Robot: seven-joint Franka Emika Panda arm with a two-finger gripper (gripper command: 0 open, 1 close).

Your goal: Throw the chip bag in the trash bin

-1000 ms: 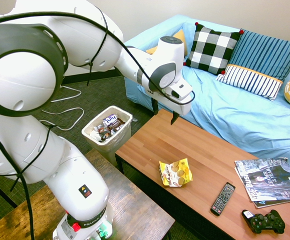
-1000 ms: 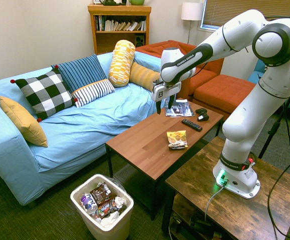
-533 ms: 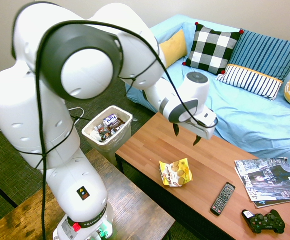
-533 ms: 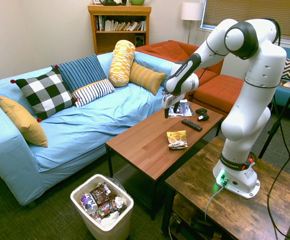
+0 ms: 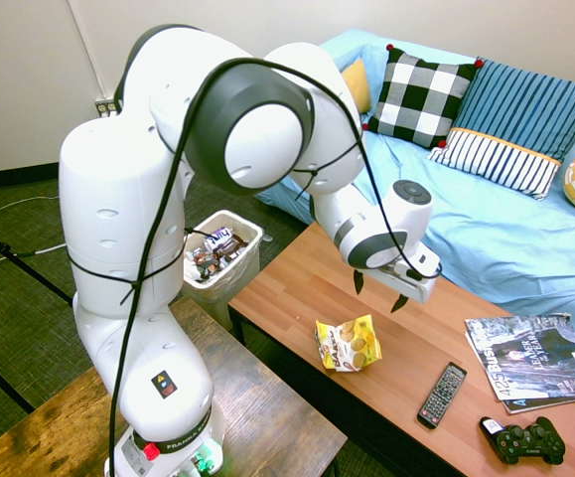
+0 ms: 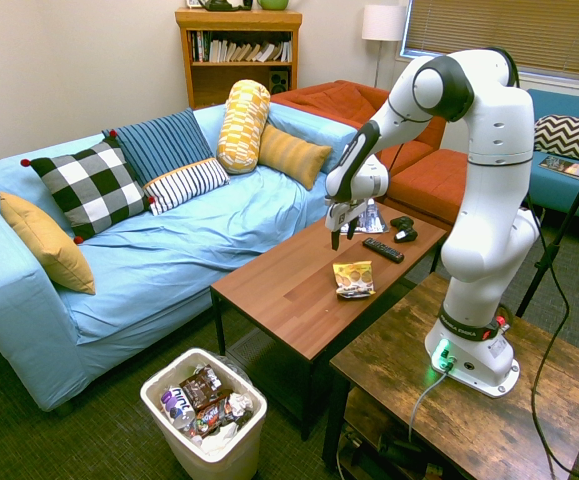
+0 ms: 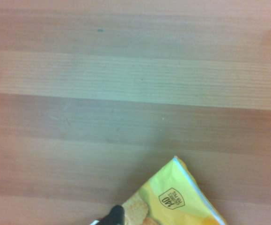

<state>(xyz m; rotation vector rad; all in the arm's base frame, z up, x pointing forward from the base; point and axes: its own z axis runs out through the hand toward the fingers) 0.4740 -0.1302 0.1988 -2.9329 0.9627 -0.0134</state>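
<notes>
The chip bag is a small crinkled yellow packet lying flat on the wooden coffee table, near its front edge. It also shows on the table as the chip bag, and one yellow corner of the chip bag fills the wrist view's lower part. My gripper hangs open some way above the table, a short way behind the bag and not touching it; from the other side the gripper hovers over the wood beyond the bag. The white trash bin stands on the floor off the table's end, holding wrappers; the trash bin has a clear liner.
A black remote, a game controller and a magazine lie toward the table's other end. A blue sofa with several cushions runs behind the table. A dark wooden side table stands in front.
The arm has swung over the table and come down. The gripper has moved from higher up to just behind the chip bag, staying open.
</notes>
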